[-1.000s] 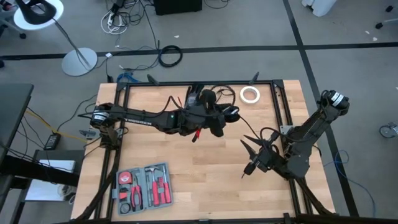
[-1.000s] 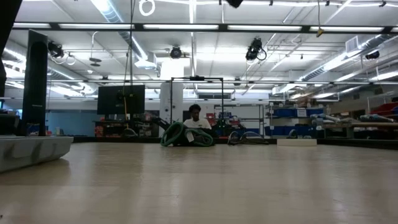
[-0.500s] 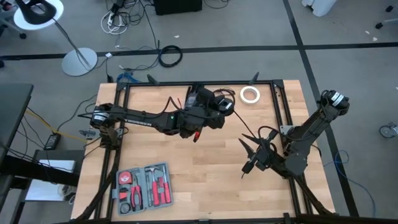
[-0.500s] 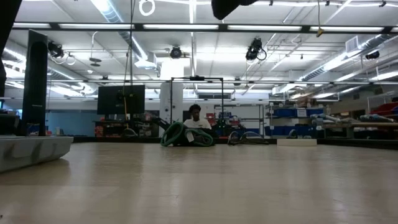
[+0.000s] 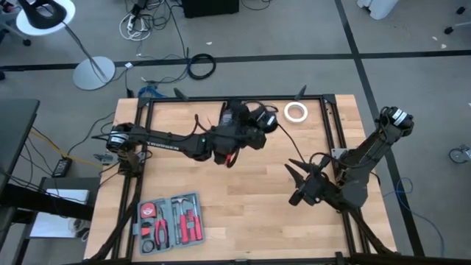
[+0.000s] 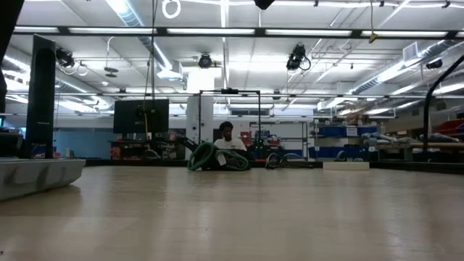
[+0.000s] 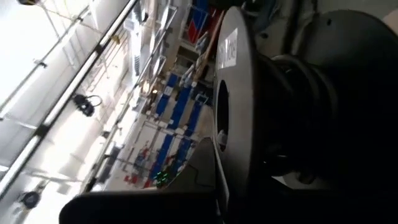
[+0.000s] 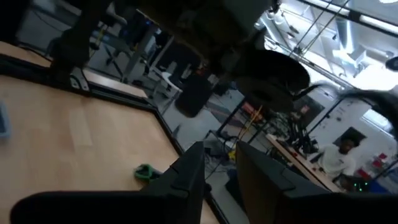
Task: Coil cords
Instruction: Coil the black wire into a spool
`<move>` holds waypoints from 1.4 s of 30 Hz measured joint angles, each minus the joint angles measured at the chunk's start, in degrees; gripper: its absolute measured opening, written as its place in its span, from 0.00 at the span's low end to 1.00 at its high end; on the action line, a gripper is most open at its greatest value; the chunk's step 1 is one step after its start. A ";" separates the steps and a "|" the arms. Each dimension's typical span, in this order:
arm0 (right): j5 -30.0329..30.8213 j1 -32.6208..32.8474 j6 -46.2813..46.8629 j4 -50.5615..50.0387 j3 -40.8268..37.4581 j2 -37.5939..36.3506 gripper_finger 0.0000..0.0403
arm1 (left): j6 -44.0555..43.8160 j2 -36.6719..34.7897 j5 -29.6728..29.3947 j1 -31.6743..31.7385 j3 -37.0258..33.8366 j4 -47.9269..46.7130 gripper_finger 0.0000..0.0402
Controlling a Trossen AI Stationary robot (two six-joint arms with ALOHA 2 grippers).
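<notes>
A round black cord bundle (image 5: pixel 262 118), wound on a reel with a grey disc face (image 7: pixel 233 118), is held high over the table's far middle by my left gripper (image 5: pixel 250 131), which is shut on it. A thin loose tail (image 5: pixel 294 156) runs from the bundle toward the table's right, to my right gripper (image 5: pixel 296 185). That gripper hovers level above the right half of the table, its fingers (image 8: pixel 186 177) a little apart. In the right wrist view the bundle (image 8: pixel 273 78) hangs ahead of them. My left gripper has the cord bundle lifted clear of the table, with the reel's disc (image 7: pixel 236 162) on edge right in front of the wrist camera. The bundle itself hides where the fingers meet it. My right gripper: I cannot tell whether its fingers touch the cord's tail.
A white tape roll (image 5: pixel 296 112) lies at the far right of the table. An open tool case (image 5: pixel 169 221) sits at the near left. Black frame rails (image 5: pixel 330 125) border the table. A person (image 6: pixel 227 136) sits in the room beyond.
My left gripper has rolled its wrist and carried the bundle a little up and toward the table's far edge. The tail now runs straighter toward my right gripper, which has rolled slightly in place.
</notes>
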 joint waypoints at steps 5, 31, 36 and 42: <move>0.03 -0.24 -0.13 -0.09 -0.76 -1.00 0.22 | -2.53 0.00 1.07 -1.67 0.00 0.51 0.00; -5.11 12.99 43.40 0.27 -22.26 -5.32 0.21 | -30.24 0.00 8.43 -12.31 -0.02 -9.25 0.00; -14.73 13.57 52.47 -1.16 -23.89 -5.29 0.21 | -35.44 0.43 9.73 -15.10 -0.02 -9.83 0.00; -28.88 10.97 69.51 -11.47 -23.97 -5.23 0.21 | -44.27 3.36 10.38 -17.87 -0.02 -13.17 0.00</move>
